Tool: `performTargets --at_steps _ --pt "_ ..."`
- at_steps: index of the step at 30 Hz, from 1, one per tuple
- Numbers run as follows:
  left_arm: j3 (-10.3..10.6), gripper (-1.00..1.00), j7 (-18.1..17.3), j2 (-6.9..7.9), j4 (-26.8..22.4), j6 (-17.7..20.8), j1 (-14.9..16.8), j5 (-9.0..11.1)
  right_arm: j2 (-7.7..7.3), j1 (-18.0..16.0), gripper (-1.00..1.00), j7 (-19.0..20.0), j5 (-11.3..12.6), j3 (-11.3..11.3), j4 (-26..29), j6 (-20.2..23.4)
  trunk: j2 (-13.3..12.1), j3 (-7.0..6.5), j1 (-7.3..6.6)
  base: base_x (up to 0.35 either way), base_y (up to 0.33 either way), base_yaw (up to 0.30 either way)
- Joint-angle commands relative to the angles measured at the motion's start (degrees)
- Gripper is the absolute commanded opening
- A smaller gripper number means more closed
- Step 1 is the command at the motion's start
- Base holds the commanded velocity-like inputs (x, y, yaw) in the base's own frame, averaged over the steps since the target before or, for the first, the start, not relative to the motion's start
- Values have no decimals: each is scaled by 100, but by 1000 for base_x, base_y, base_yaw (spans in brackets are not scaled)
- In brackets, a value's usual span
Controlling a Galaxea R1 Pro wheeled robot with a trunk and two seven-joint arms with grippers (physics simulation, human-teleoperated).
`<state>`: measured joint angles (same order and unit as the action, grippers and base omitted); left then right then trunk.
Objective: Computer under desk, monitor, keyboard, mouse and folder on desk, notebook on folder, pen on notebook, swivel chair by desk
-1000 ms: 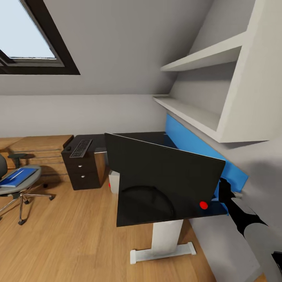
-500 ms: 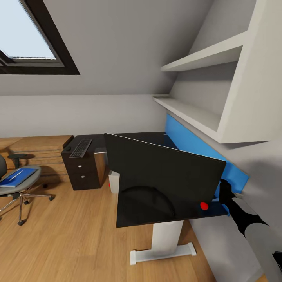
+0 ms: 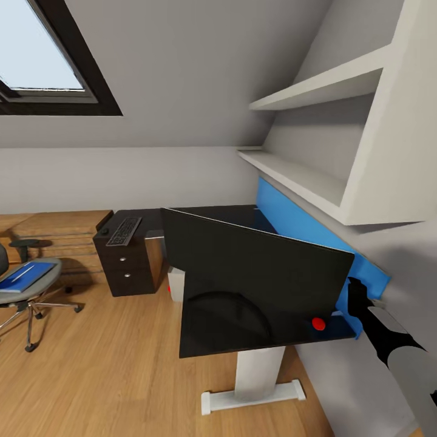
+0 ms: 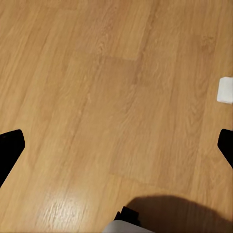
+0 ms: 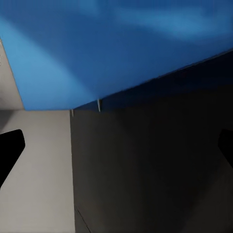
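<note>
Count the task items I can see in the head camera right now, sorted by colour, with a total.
Black: 4 (monitor, keyboard, desk, mouse)
Blue: 1 (folder)
Grey: 2 (swivel chair, computer)
White: 1 (pen)
Total: 8

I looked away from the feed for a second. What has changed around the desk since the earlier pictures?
The camera shifted slightly. Against the desk, the monitor stayed put, with the right gripper beside it. Whether that gripper holds it is hidden. The keyboard, swivel chair and folder stayed put.
</note>
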<state>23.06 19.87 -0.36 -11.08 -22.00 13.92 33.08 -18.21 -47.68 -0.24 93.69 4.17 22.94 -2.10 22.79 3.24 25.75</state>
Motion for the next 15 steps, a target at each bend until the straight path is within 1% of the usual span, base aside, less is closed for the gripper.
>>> performTargets --at_steps 1,10,15 --pt "49 100 36 1 0 -16 6 29 -5 -4 100 -3 61 -4 4 -18 13 13 4 14 0 0" --pt "49 100 35 1 0 -11 6 27 -21 -4 100 -3 62 -4 4 -18 13 13 4 13 0 0" --pt "51 100 34 1 0 -7 6 24 -24 -4 100 -3 62 -4 6 -18 13 13 4 190 0 0"
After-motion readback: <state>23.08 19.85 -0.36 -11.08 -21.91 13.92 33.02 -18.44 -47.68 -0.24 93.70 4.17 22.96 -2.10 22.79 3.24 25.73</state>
